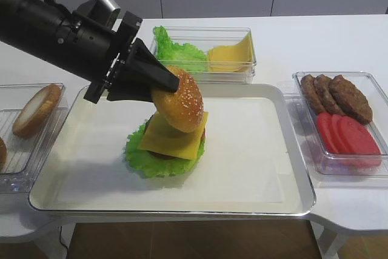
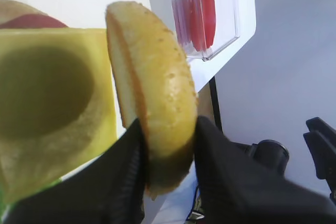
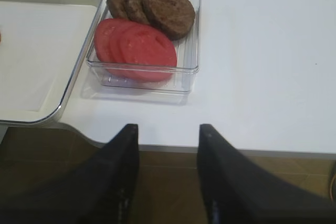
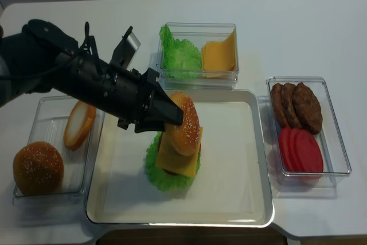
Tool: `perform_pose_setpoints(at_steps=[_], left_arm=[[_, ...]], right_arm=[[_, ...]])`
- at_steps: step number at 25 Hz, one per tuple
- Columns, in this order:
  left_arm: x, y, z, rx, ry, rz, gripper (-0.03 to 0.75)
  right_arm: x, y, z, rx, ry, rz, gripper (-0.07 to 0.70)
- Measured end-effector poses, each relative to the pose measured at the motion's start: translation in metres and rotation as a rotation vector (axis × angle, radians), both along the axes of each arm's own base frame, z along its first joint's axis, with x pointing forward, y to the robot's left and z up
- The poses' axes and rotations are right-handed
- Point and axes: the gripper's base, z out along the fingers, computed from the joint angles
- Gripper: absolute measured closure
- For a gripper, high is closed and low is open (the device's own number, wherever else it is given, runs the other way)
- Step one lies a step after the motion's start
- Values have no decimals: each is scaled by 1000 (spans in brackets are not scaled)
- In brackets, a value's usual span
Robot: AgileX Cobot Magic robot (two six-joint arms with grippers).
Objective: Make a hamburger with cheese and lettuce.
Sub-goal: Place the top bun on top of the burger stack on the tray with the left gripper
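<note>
The cheese hides most of the patty, and the bun top hides the far part of the cheese; the bun box runs off the left edge.

My left arm is thick, round and black, a bit shiny, like a fat pipe. A small grey box with a silver plate sits on top near the end. Thin black cables loop over it. My left claw has two smooth black fingers that get thin at the tips, like a bird's beak. My right claw looks the same: two dark, smooth fingers, wide at the bottom and narrow at the ends.
</note>
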Motion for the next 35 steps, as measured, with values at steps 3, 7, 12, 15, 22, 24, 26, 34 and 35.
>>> perform_pose_setpoints(at_steps=[3,7,12,15,22,24,26,34,35], left_arm=[[1,0,-3,1,9,1,511],[5,-3,-13,8,37,0,512],[5,-4,-16,10,46,-4,512],[5,-4,-16,14,46,-6,512],[5,-3,-17,42,65,-6,512],[5,-3,-17,45,72,-6,512],[5,-3,-17,45,76,-3,512],[4,-2,-17,48,78,-4,512],[4,-2,-17,48,78,-4,512]], right_arm=[[0,0,0,0,0,0,332],[0,0,0,2,0,-1,332],[0,0,0,2,0,-1,332],[0,0,0,2,0,-1,332],[0,0,0,1,0,0,332],[0,0,0,1,0,0,332],[0,0,0,1,0,0,332],[0,0,0,1,0,0,332],[0,0,0,1,0,0,332]])
